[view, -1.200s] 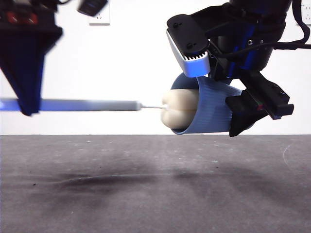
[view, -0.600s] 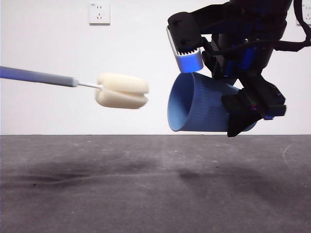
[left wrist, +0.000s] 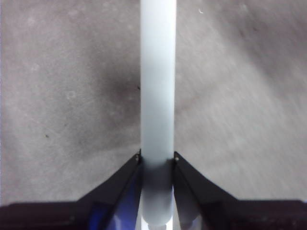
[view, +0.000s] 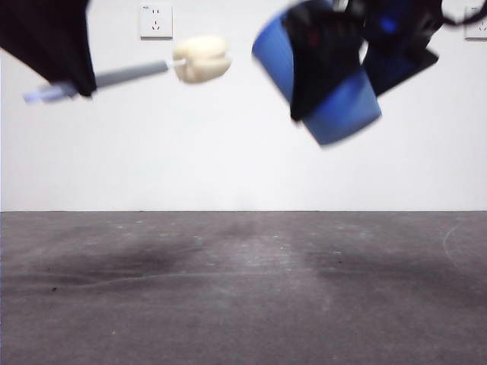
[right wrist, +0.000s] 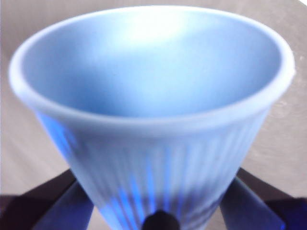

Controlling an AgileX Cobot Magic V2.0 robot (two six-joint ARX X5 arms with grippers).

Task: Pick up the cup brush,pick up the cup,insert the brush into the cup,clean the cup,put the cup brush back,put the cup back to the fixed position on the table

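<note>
With my left gripper [left wrist: 157, 160] clamped on the cup brush [left wrist: 158, 81] handle and my right gripper [right wrist: 158, 211] squeezing the cup [right wrist: 153, 110] between its fingers, both hang above the table [view: 243, 289], apart, ready for putting back.

The left black wedge-shaped two-jaw gripper [left wrist: 157, 165] has blue-tinted inner faces; the right black two-jaw gripper [right wrist: 158, 211] shows dark angular jaws with blue sheen.

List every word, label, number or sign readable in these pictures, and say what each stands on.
None can be read.
The wall socket plate shows only a tiny mark, too small to read.
The cup, the cup brush and the table show no text.
</note>
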